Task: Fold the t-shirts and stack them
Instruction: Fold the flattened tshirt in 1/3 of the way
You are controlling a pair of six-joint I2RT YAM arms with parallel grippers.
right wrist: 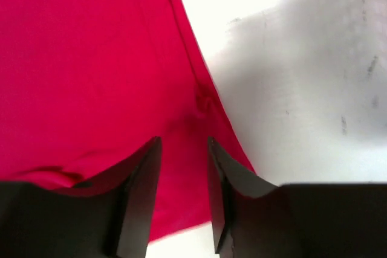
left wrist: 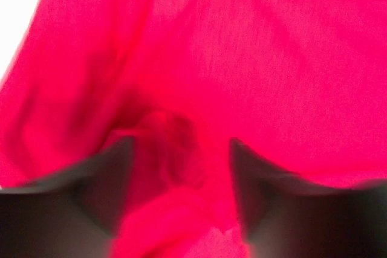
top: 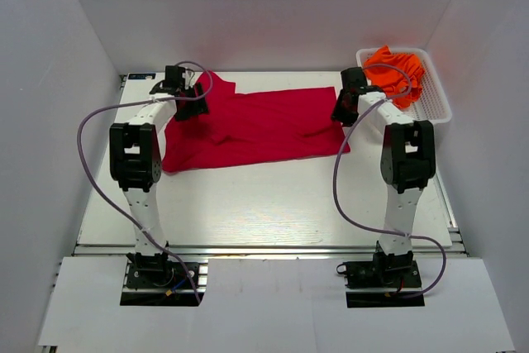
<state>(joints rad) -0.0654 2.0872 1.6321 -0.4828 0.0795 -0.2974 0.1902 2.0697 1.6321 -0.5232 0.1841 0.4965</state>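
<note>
We see the crimson t-shirt point(top: 256, 126) lying spread out across the far half of the white counter point(top: 273, 204), roughly flat, with a sleeve at its far left corner and some creases near its right side. The left end effector point(top: 188, 98) sits over that far left part of the shirt. In the left wrist view, which is blurred, its jaws stand well apart with a raised ridge of red cloth between them, and we cannot tell whether the cloth touches either one. The right end effector point(top: 345, 109) is at the shirt's right edge. Its jaws are parted by a narrow gap, with the hem lying on the counter below them, not pinched. The orange t-shirts point(top: 397, 68) are bunched in the white mesh basket point(top: 438, 105) at the far right corner, well apart from the crimson one.
</note>
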